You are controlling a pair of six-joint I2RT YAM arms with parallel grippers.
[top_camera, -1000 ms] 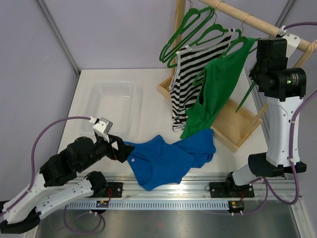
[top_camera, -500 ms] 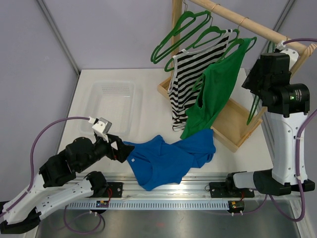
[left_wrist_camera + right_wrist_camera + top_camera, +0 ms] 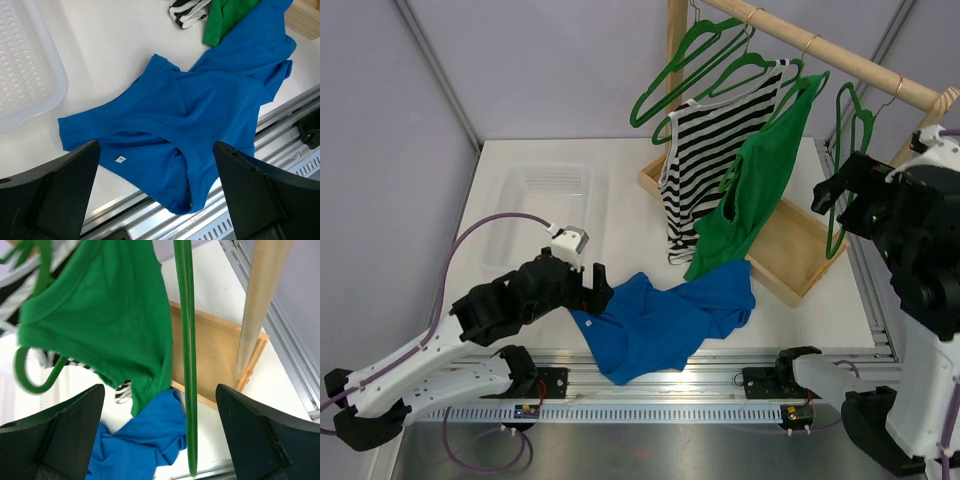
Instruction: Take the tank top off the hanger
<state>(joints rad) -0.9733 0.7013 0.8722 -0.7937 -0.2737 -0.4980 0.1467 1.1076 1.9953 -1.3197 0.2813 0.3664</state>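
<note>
Tank top point(image 3: 105, 315), green, is hung left of the right gripper point(image 3: 159, 390), which is spread wide, empty.

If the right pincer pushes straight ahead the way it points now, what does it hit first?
Most likely the empty green hanger: its bar hangs straight down in front of the open right pincer, about midway between the jaws. Beyond it lies the wooden rack base. I cannot tell how close the hanger is.
</note>
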